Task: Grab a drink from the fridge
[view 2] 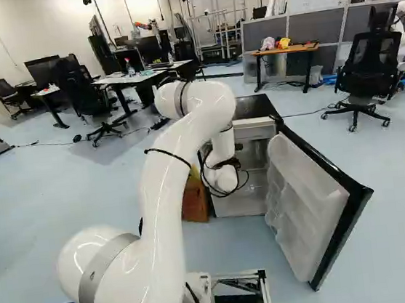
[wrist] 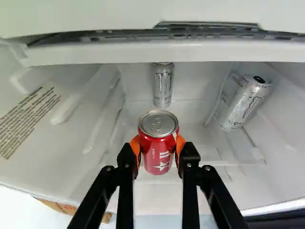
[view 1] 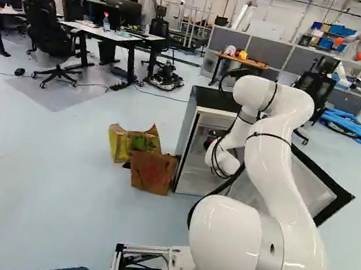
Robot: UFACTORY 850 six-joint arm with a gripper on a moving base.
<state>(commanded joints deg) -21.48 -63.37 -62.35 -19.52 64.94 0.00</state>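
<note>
One red soda can between my orange pads, near the fridge's front edge.
Likely full: weighty, thin-walled, slick if cold. Keep the mid-body hold, firm without denting. Can't tell if its base is clear of the fridge floor.

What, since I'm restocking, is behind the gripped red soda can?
A silver drink can stands farther back in the refrigerator; the red soda can hides whatever is directly behind it.
</note>
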